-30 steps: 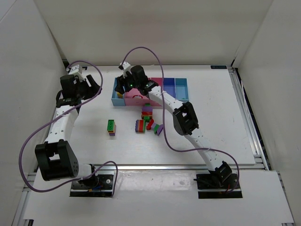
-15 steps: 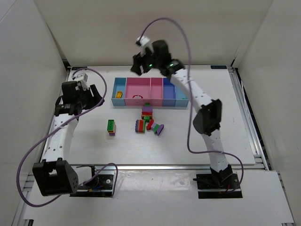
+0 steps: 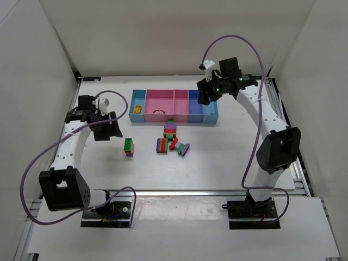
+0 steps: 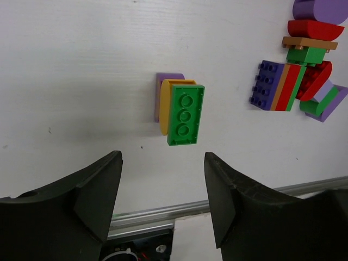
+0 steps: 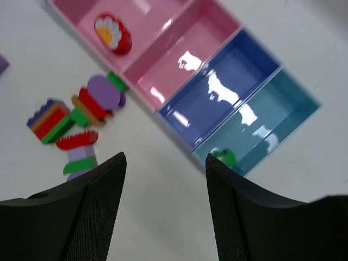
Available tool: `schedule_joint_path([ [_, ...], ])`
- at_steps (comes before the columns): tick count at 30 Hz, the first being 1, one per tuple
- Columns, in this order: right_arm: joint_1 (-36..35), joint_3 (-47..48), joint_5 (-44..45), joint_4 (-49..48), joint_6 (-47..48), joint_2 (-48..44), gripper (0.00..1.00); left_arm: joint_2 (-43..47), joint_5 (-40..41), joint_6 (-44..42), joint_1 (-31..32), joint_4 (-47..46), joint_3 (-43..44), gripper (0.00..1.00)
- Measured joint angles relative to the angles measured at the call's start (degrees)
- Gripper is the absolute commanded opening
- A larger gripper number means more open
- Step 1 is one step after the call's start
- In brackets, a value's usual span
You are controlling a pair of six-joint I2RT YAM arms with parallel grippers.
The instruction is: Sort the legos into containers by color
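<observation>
The compartment tray [image 3: 174, 120] lies at the back of the table. A yellow lego [image 3: 137, 109] sits in its left light blue compartment and a red piece [image 3: 157, 112] in the first pink one. My right gripper [image 3: 203, 95] is open and empty above the tray's right end. In the right wrist view [image 5: 166, 206] a green lego [image 5: 224, 157] lies in the end light blue compartment [image 5: 272, 109]. My left gripper [image 3: 112, 129] is open and empty, left of a green brick stacked on yellow and purple pieces [image 3: 128, 145], also shown in the left wrist view [image 4: 186, 114].
A cluster of red, green, purple and orange legos [image 3: 172, 140] lies in front of the tray, also in the left wrist view [image 4: 296, 81] and the right wrist view [image 5: 81, 119]. White walls enclose the table on the left, back and right.
My right gripper has swung from the tray's left end, up and across to its right end. My left gripper has moved nearer, toward the green stacked brick.
</observation>
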State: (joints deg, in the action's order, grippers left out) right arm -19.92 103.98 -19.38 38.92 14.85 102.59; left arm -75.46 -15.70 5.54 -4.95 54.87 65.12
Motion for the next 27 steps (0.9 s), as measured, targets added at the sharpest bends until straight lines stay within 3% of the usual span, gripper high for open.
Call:
schedule_joint_path([
  [3, -0.20, -3.74, 0.02, 2.89, 0.55, 0.02, 0.64, -2.21, -0.83, 1.49, 1.03, 0.72, 0.44, 0.73],
  [11, 0.48, -3.87, 0.11, 2.99, 0.85, -2.32, 0.64, -5.84, 1.84, 4.63, 12.74, 0.90, 1.29, 0.70],
  [19, 1.60, -3.87, 0.09, 2.95, 0.81, -3.02, 0.64, -9.29, 9.22, 6.56, 15.61, 0.83, 3.30, 0.67],
  [27, 2.25, -3.87, -0.09, 2.95, 0.76, -2.99, 0.64, -11.32, 11.34, 7.19, 16.15, 0.83, 3.30, 0.66],
])
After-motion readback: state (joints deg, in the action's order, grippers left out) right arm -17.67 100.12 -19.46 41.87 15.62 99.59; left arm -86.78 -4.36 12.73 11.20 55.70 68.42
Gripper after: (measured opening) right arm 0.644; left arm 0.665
